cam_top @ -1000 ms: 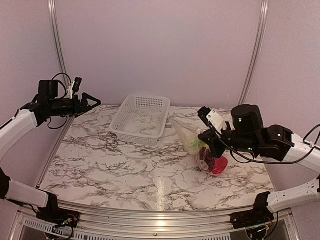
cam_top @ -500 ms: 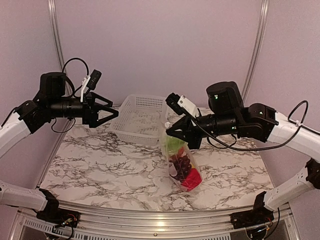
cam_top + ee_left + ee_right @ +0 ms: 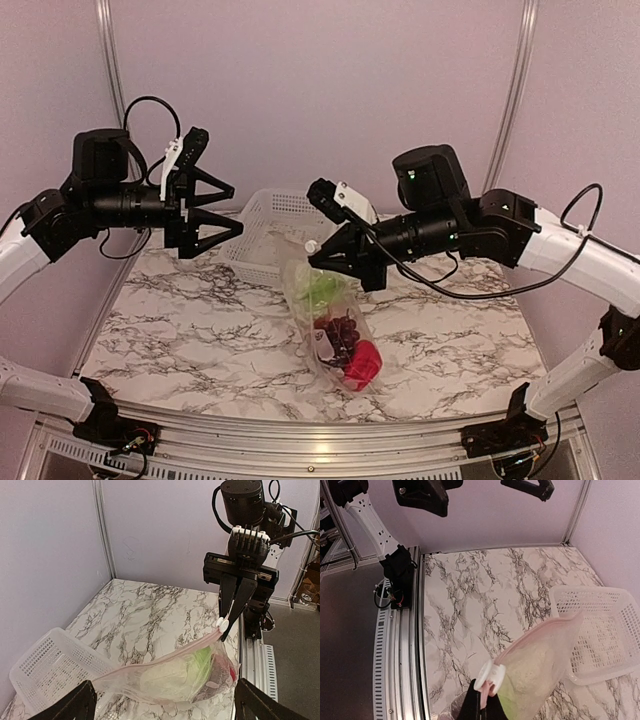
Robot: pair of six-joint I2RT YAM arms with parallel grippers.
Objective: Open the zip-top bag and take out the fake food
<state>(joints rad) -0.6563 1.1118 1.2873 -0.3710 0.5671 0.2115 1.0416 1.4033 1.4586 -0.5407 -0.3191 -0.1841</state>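
right claw (image 3: 320, 252) clamped on bag (image 3: 330, 310) zip corner, bag hangs over table (image 3: 200, 320), food (image 3: 362, 366) inside; left claw (image 3: 230, 208) wide apart, facing bag, near basket (image 3: 262, 240).

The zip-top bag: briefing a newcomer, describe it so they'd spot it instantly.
Above the marble table, near the white basket, the zip-top bag hangs by its zip corner from the shut jaws of the right gripper. Unlike the basket, it is clear and crinkly, with green, purple and red food inside.
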